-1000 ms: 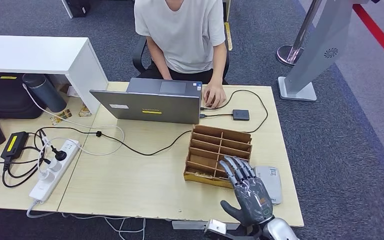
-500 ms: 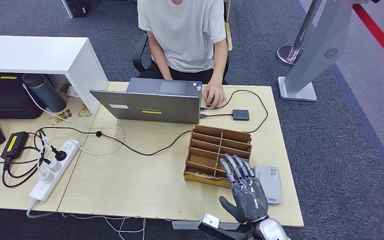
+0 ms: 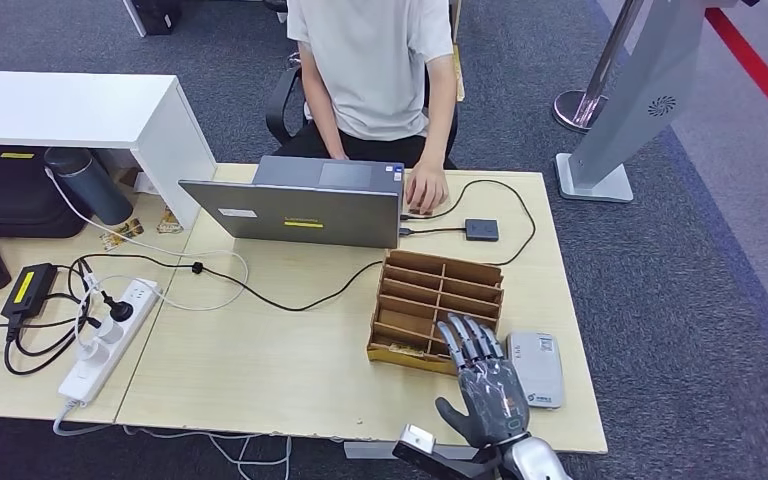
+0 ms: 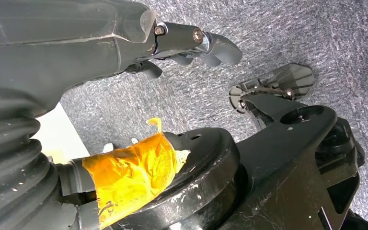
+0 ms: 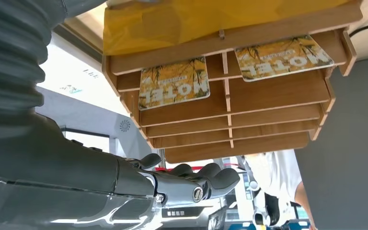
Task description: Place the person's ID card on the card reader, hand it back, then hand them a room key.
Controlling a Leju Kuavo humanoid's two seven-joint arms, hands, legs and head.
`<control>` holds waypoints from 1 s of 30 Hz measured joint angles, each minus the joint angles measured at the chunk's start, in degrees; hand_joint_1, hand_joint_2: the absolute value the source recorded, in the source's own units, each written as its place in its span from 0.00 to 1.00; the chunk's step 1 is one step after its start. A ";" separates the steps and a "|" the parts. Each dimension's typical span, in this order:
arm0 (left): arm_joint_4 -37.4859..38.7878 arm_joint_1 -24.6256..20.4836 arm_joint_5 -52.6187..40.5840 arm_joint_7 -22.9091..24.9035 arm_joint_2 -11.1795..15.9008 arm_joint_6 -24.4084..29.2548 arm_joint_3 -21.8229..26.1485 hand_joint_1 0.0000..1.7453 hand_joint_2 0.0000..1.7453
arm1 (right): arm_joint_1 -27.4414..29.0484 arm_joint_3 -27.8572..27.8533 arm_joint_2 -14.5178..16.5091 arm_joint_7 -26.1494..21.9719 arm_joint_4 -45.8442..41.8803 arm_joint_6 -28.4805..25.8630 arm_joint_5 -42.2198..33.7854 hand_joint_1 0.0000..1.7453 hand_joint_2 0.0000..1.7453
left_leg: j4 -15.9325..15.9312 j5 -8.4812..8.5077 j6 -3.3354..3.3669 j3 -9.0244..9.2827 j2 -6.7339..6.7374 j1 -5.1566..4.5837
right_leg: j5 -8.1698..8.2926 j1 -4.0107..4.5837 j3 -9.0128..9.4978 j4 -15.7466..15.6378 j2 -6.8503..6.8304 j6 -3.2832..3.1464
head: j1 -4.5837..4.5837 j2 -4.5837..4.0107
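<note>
Where I can read print, two yellow leaf-patterned room key cards say "MOTEL", lying in the brown wooden slotted rack just ahead of my right hand, fingers spread, empty. Beside it lies the grey card reader, on the pale wooden desk. My left hand hangs open over grey carpet.

Even, bright overhead light; shadows soft. Head view sharp. Wrist views close-up, window glare, slight edge distortion.
</note>
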 joint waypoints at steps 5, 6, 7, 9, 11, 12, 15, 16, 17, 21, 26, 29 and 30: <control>0.00 -0.04 -0.02 0.14 0.00 -0.04 0.00 0.00 1.00 | -0.76 0.00 0.52 -0.14 1.74 -0.45 -0.83 0.00 1.00 | 0.00 0.00 0.00 0.00 0.00 0.00 | 0.00 0.00 0.00 0.00 0.00 0.00 | 0.00 0.00; 0.00 -0.05 -0.03 0.14 0.00 -0.04 0.00 0.00 1.00 | -0.89 0.00 0.62 -0.16 1.99 -0.51 -0.87 0.00 1.00 | 0.00 0.00 0.00 0.00 0.00 0.00 | 0.00 0.00 0.00 0.00 0.00 0.00 | 0.00 0.00; 0.00 -0.06 -0.04 0.14 0.00 -0.05 0.00 0.00 1.00 | -1.02 0.00 0.71 -0.16 2.21 -0.54 -0.91 0.00 1.00 | 0.00 0.00 0.00 0.00 0.00 0.00 | 0.00 0.00 0.00 0.00 0.00 0.00 | 0.00 0.00; 0.00 -0.09 -0.04 0.21 0.00 -0.08 0.00 0.00 1.00 | -1.29 -0.01 0.89 -0.16 2.63 -0.55 -1.07 0.00 1.00 | 0.00 0.00 0.00 0.00 0.00 0.00 | 0.00 0.00 0.00 0.00 0.00 0.00 | -0.01 0.00; 0.00 -0.12 0.04 0.25 0.00 -0.16 0.00 0.00 1.00 | -1.59 -0.03 1.07 -0.16 3.03 -0.55 -1.27 0.00 1.00 | 0.00 0.00 0.00 0.00 0.00 0.00 | 0.00 0.00 0.00 0.00 0.00 0.00 | -0.01 0.00; 0.00 -0.12 0.09 0.20 0.00 -0.22 0.00 0.00 1.00 | -1.74 -0.05 1.16 -0.16 3.21 -0.55 -1.35 0.00 1.00 | 0.00 0.00 0.00 0.00 0.00 0.00 | 0.00 0.00 0.00 0.00 0.00 0.00 | -0.01 0.00; 0.00 -0.13 0.15 0.03 0.00 -0.47 0.00 0.00 1.00 | -2.06 -0.14 1.38 -0.15 3.65 -0.62 -1.39 0.00 1.00 | 0.00 0.00 0.00 0.00 0.00 0.00 | 0.00 0.00 0.00 0.00 0.00 0.00 | -0.01 0.00; 0.00 -0.14 0.15 0.00 0.00 -0.54 0.00 0.00 1.00 | -2.14 -0.18 1.45 -0.15 3.77 -0.66 -1.40 0.00 1.00 | 0.00 0.00 0.00 0.00 0.00 0.00 | 0.00 0.00 0.00 0.00 0.00 0.00 | 0.00 0.00; 0.00 -0.14 0.16 -0.01 0.00 -0.57 0.00 0.00 1.00 | -2.22 -0.24 1.50 -0.13 3.85 -0.70 -1.42 0.00 1.00 | 0.00 0.00 0.00 0.00 0.00 0.00 | 0.00 0.00 0.00 0.00 0.00 0.00 | 0.00 0.00; 0.00 -0.15 0.17 0.01 0.00 -0.58 0.00 0.00 1.00 | -2.52 -0.44 1.62 -0.01 3.95 -0.86 -1.52 0.00 1.00 | 0.00 0.00 0.00 0.00 0.00 0.00 | 0.00 0.00 0.00 0.00 0.00 0.00 | 0.00 0.00; 0.00 -0.15 0.18 0.12 0.00 -0.58 0.00 0.00 1.00 | -2.63 -0.75 1.72 0.11 3.95 -1.00 -1.53 0.00 1.00 | 0.00 0.00 0.00 0.00 0.00 0.00 | 0.00 0.00 0.00 0.00 0.00 0.00 | 0.00 0.00; 0.00 -0.15 0.20 0.16 0.00 -0.58 0.00 0.00 1.00 | -2.64 -1.24 1.72 0.51 3.95 -1.28 -1.39 0.00 1.00 | 0.00 0.00 0.00 0.00 0.00 0.00 | 0.00 0.00 0.00 0.00 0.00 0.00 | 0.00 0.00; 0.00 -0.15 0.22 0.15 0.00 -0.58 0.00 0.00 1.00 | -2.65 -1.55 1.72 0.63 3.95 -1.32 -1.33 0.00 1.00 | 0.00 0.00 0.00 0.00 0.00 0.00 | 0.00 0.00 0.00 0.00 0.00 0.00 | 0.00 0.00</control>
